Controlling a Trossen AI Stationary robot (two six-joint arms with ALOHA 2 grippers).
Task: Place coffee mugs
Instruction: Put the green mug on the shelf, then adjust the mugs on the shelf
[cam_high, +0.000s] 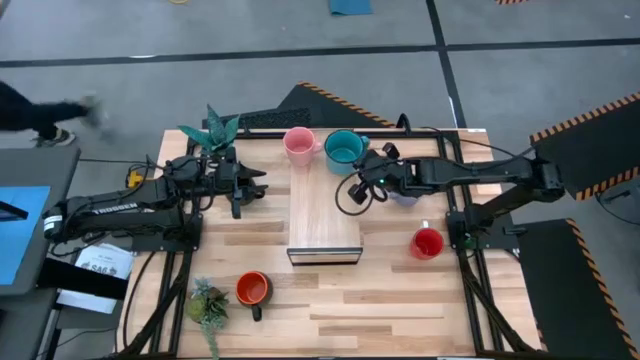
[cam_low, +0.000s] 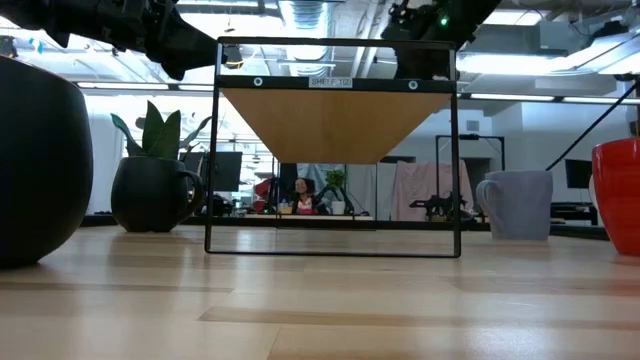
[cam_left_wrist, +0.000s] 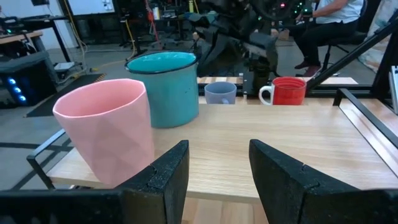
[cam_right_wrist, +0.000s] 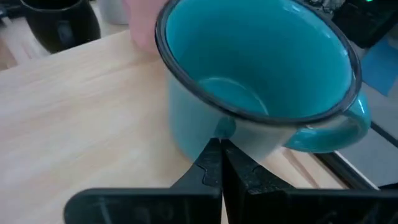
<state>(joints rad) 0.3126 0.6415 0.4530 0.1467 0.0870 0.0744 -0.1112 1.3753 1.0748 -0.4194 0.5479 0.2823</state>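
A pink mug and a teal mug stand upright on their bases at the far end of a raised wooden shelf. My right gripper is shut, slanting down, its tips right in front of the teal mug's side wall. My left gripper waits open and level at the shelf's left side, facing the pink mug. A pale blue mug, a red mug and an orange mug stand on the table. A black mug shows beyond the teal one. My right gripper has its shut fingertips at the lower part of the teal mug's side wall, left of the handle, coming slanting down from the shelf's near right. I cannot tell whether they touch the wall. The mug stands upright on the shelf.
Two small potted plants stand at the far left and the near left of the table. The shelf rests on a black wire frame. Bare tabletop lies near the front edge, right of the orange mug.
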